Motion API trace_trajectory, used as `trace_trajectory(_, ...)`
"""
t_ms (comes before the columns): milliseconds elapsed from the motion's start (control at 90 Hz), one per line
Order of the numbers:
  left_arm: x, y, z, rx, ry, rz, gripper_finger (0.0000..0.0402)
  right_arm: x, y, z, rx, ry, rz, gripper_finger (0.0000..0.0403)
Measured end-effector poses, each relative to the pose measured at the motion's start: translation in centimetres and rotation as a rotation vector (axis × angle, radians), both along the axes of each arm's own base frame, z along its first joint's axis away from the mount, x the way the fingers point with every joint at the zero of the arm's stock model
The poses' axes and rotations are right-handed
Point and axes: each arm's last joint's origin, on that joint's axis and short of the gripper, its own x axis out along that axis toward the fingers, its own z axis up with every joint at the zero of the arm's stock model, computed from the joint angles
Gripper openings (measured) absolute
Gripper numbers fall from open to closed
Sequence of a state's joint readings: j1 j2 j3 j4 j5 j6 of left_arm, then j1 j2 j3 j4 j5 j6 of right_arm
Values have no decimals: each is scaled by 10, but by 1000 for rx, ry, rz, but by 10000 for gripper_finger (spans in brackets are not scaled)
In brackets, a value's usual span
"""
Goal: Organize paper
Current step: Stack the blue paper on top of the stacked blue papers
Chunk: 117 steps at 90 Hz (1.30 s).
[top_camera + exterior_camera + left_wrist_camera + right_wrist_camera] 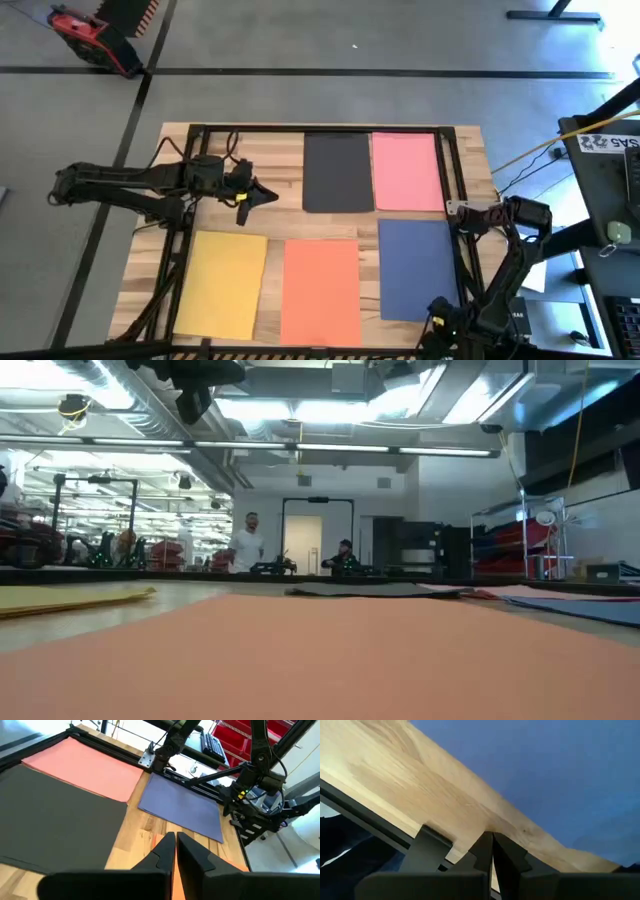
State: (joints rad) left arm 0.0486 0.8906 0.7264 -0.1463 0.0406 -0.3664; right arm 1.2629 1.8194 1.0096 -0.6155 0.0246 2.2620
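Note:
Five paper sheets lie flat on the wooden table (275, 160). Black (338, 172) and pink (408, 170) are at the far side. Yellow (222, 283), orange (322, 290) and blue (418, 268) are at the near side. My left gripper (262, 196) is shut and hovers over bare wood left of the black sheet, with nothing between its fingers (175, 844). My right gripper (438, 318) is shut at the near right corner, over the wood beside the blue sheet's (560, 775) edge. In the right wrist view its fingertips (492, 845) hold nothing.
A black metal frame (320, 128) runs along the table's far edge and down both sides. A desk with a keyboard (214, 746) stands off the right side. A red tool (88, 38) lies on the floor at the far left. Two people (245, 545) stand in the room beyond.

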Motion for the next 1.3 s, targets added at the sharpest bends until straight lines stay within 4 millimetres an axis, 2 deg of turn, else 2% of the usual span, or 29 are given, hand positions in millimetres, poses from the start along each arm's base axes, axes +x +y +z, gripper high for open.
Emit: trace_trajectory(1300,0,0,1,-13,-7,3,0,3,9,8,35,-24,70,0)
